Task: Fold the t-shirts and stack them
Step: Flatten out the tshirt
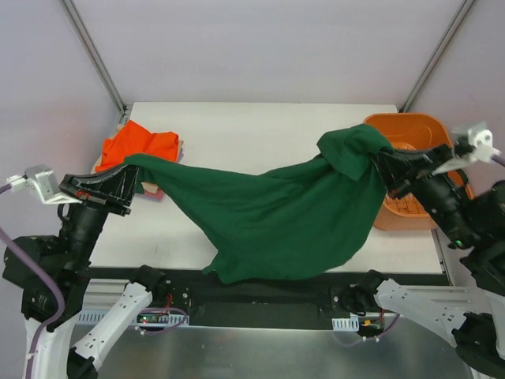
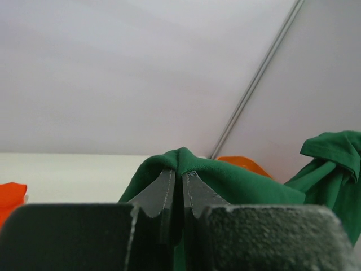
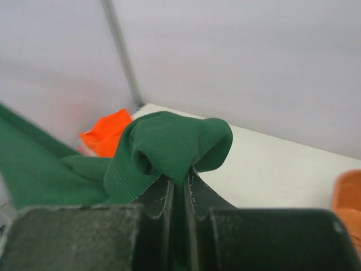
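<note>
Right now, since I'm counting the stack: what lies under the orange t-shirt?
Pale and pink cloth edges peek out beneath the orange t-shirt. How many pieces cannot be told; the green t-shirt covers the pile's near corner.

An orange plastic basket (image 1: 418,120) stands at the right end of the white table (image 1: 260,130), its ribbed floor showing and its right side reaching past the table's edge. Two slanted metal poles (image 1: 95,55) (image 1: 441,51) rise from the far corners against pale walls (image 1: 260,47).
</note>
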`<state>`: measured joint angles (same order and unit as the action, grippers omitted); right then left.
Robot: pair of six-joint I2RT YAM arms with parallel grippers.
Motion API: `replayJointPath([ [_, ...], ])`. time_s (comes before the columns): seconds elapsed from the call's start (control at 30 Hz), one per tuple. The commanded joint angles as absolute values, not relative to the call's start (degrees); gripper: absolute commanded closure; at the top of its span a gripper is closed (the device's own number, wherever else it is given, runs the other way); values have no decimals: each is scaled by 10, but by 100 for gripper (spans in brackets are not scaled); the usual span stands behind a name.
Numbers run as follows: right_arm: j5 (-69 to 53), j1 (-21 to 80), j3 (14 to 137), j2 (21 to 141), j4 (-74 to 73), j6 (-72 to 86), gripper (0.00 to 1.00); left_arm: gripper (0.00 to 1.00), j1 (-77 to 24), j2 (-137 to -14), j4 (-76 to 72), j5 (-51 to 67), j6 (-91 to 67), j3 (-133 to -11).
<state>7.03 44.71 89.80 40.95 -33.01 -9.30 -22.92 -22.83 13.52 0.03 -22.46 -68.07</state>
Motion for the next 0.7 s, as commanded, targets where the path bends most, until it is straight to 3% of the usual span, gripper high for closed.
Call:
replayJointPath([
  [0.0,313,442,921,531,-301,-162,99,100,-229,-291,146,-60,-211,-650],
  [0.07,386,411,938,607,-271,-199,99,100,-229,-335,159,-107,-205,-628],
  [0.17,297,303,962,729,-248,-188,99,100,-229,-444,197,-173,-214,-590],
  [0.2,277,277,968,777,-236,-182,99,95,-229,-479,204,-178,-219,-576],
  [0.23,264,264,973,827,-218,-188,99,81,-228,-517,205,-171,-218,-561],
  [0.3,234,244,983,917,-174,-207,96,21,-225,-590,207,-144,-215,-547],
  [0.33,219,239,997,960,-164,-214,91,1,-225,-625,210,-141,-212,-548],
  [0.37,205,236,1020,1008,-163,-220,82,1,-224,-652,219,-147,-217,-549],
  [0.43,204,236,1087,1107,-200,-228,44,1,-225,-697,228,-162,-215,-557],
  [0.47,207,236,1125,1134,-215,-230,31,1,-223,-707,229,-170,-217,-559],
  [0.5,223,237,1155,1171,-248,-227,23,1,-222,-718,229,-171,-218,-560],
  [0.6,277,253,1173,1188,-261,-252,13,1,-221,-729,229,-169,-229,-555],
  [0.63,299,267,1152,1180,-247,-272,2,1,-221,-728,229,-170,-234,-553],
  [0.67,327,280,1130,1166,-231,-293,3,1,-221,-725,229,-170,-241,-548],
])
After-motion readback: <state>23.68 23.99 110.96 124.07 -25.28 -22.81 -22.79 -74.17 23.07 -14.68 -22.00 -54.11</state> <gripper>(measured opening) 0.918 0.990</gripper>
